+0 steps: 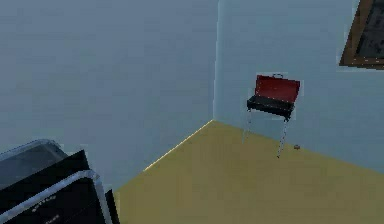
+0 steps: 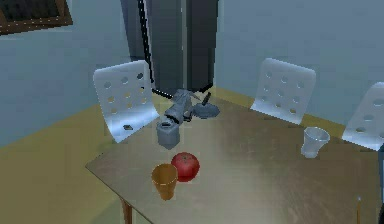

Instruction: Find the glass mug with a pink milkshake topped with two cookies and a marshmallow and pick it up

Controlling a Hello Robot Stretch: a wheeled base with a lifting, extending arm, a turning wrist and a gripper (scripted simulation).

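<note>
A wooden table (image 2: 250,185) stands in the arm side view with several small things on it. Near its front left are an orange-brown cup (image 2: 164,181) and a red round fruit (image 2: 185,165). Behind them stands a small grey vessel (image 2: 167,132). A grey lumpy thing (image 2: 187,103) leans just beyond it, with a touch of black at its right end. Toward the table's right stands a white cup (image 2: 315,142). I cannot tell what the grey things are.
White perforated chairs (image 2: 125,92) (image 2: 283,88) (image 2: 366,115) ring the table's far side. A tall dark and grey cabinet (image 2: 172,40) rises behind. In the forward view a red grill on legs (image 1: 272,98) stands by the wall corner, with open yellow floor (image 1: 250,180) and a dark box (image 1: 45,190) at bottom left.
</note>
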